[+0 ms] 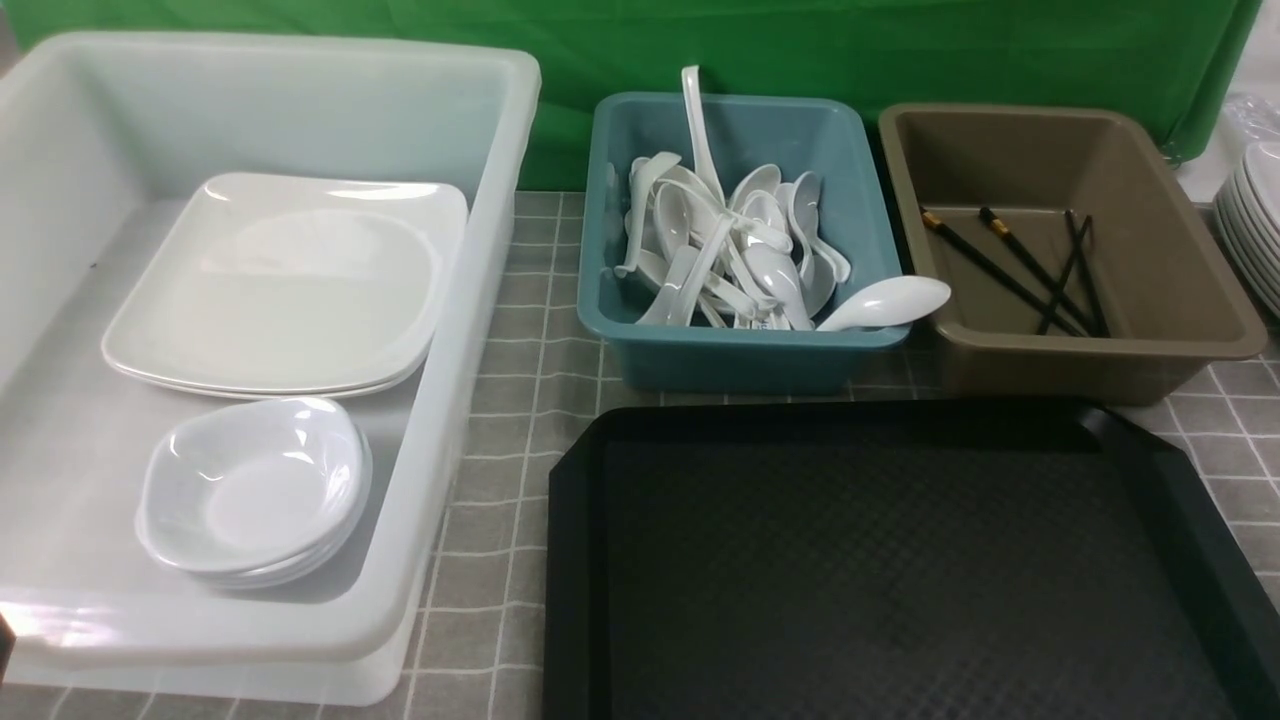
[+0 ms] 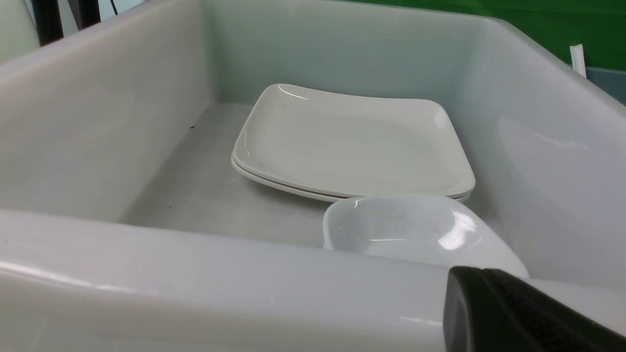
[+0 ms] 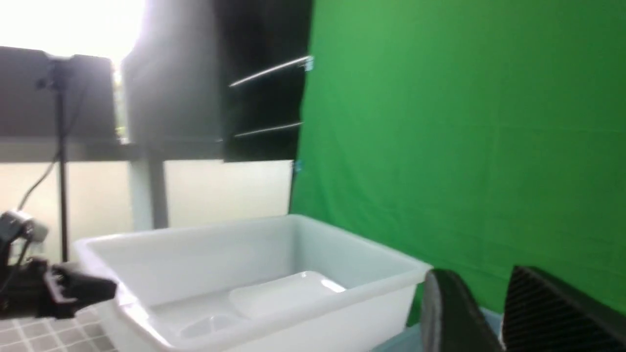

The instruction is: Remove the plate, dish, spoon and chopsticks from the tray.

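The black tray (image 1: 900, 560) lies at the front right with nothing on it. The large white plate (image 1: 290, 285) sits on another like it inside the white tub (image 1: 478, 300); it also shows in the left wrist view (image 2: 352, 142). The small white dish (image 1: 255, 485) tops a stack in front of it and shows in that view too (image 2: 411, 230). A white spoon (image 1: 885, 302) rests on the teal tub's rim. Black chopsticks (image 1: 1010, 265) lie in the brown tub. My left gripper (image 2: 482, 270) is shut and empty just outside the white tub's near wall. My right gripper (image 3: 481, 274) is open and empty, held high.
The teal tub (image 1: 610, 300) holds several white spoons. The brown tub (image 1: 1180, 300) stands to its right. Stacked round white plates (image 1: 1255, 230) sit at the far right edge. A green backdrop (image 1: 800, 50) closes the back. Grey tiled tabletop (image 1: 520, 400) lies between tub and tray.
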Robot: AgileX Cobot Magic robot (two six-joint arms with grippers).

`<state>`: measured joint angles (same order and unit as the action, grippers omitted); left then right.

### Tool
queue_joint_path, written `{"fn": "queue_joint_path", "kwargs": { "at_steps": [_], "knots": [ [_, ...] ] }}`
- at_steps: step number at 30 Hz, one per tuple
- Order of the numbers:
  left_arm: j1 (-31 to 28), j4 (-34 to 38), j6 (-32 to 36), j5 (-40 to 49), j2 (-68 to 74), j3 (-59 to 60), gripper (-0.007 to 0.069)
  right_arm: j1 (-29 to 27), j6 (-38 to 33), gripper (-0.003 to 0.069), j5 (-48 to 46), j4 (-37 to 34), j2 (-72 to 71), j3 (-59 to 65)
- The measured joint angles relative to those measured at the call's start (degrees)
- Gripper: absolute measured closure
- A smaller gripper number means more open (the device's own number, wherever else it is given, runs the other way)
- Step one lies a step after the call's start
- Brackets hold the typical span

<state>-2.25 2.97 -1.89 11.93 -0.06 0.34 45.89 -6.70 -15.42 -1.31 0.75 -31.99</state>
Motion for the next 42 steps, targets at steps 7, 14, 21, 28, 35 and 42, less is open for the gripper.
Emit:
{"fn": "queue_joint_path", "kwargs": {
  "at_steps": [7, 14, 21, 28, 35, 42],
  "knots": [
    [0.00, 0.00, 0.00, 0.00, 0.00, 0.00, 0.0624, -1.56, 0.92, 0.0425, 2.71, -1.55, -0.61, 7.70],
    [-0.05, -0.04, 0.00, 0.00, 0.00, 0.00, 0.0623, -23.16, -0.15, 0.0424, 3.04, -1.43, -0.75, 19.85],
    [-0.05, -0.04, 0.00, 0.00, 0.00, 0.05, 0.0623, -44.60, -1.67, 0.0424, 1.28, -1.32, -0.73, 32.21],
    [-0.05, -0.04, 0.00, 0.01, 0.00, 0.05, 0.0623, -50.27, -0.71, 0.0422, 0.69, -1.37, -0.73, 32.40],
    [-0.05, -0.04, 0.00, 0.01, 0.00, 0.05, 0.0623, -47.82, -0.42, 0.0422, 0.66, -1.37, -0.73, 32.40],
    [-0.05, -0.04, 0.00, 0.01, 0.00, 0.05, 0.0623, -44.07, -0.42, 0.0422, 0.66, -1.48, -0.73, 32.40]
  ]
}}
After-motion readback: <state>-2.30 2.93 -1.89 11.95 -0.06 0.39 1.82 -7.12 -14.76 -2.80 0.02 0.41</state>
